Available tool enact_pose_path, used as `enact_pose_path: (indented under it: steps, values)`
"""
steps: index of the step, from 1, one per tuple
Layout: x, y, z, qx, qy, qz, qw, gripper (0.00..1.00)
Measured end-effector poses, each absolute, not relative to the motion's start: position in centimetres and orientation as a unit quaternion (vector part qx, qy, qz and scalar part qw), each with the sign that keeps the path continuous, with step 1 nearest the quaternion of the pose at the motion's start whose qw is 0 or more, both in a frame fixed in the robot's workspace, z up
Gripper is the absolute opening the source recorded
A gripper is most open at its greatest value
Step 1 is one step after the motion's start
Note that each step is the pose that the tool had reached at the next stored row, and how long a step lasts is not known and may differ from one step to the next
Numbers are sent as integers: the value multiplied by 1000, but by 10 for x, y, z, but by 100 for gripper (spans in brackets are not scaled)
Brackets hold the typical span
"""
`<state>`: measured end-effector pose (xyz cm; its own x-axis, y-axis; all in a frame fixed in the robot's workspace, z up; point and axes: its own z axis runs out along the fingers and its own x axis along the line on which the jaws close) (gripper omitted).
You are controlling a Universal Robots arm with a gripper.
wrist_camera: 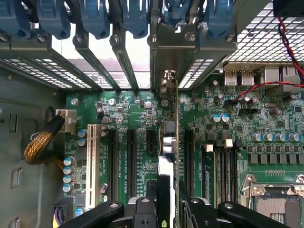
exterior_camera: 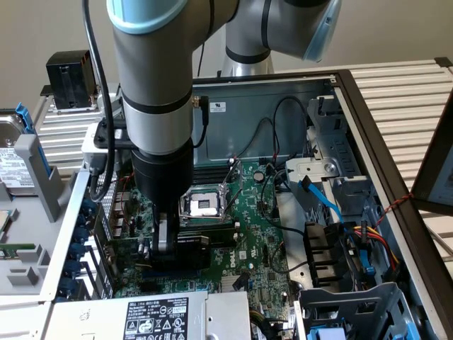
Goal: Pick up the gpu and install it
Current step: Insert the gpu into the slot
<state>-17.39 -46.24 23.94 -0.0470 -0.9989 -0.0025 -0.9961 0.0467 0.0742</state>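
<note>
Exterior view first: reaches down into the case [exterior_camera: 368, 142] with the arm [exterior_camera: 152, 71], gripper [exterior_camera: 164, 248] low over the motherboard [exterior_camera: 262, 241], at about 7 o'clock from the CPU socket [exterior_camera: 202, 205]. Leaves open board toward 3 o'clock; meets the blue cable [exterior_camera: 318, 195] and drive cage further on at 2 o'clock, well apart from the gripper. Has the case's rear wall close by at 9 o'clock. Wrist view next: pinches the gpu [wrist_camera: 167, 156] edge-on between both fingers [wrist_camera: 142, 209], jaws part closed on the thin card. Holds it upright just over the board, in line with the long slots [wrist_camera: 129, 161], metal end toward the rear bays under the blue clips [wrist_camera: 95, 19]. Looks like the install step, pickup done; cannot tell whether the card edge is touching a slot. Seating likely calls for a straight push with card edge and slot matched. Allows little side room: neighbouring slots just beside, rear bay narrow.
</note>
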Motion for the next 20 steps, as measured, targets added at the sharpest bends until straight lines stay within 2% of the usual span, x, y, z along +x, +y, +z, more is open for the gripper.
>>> enact_pose_path:
  steps: [20]
  values:
    - [-176,-462,237,690,-723,-25,22,27]
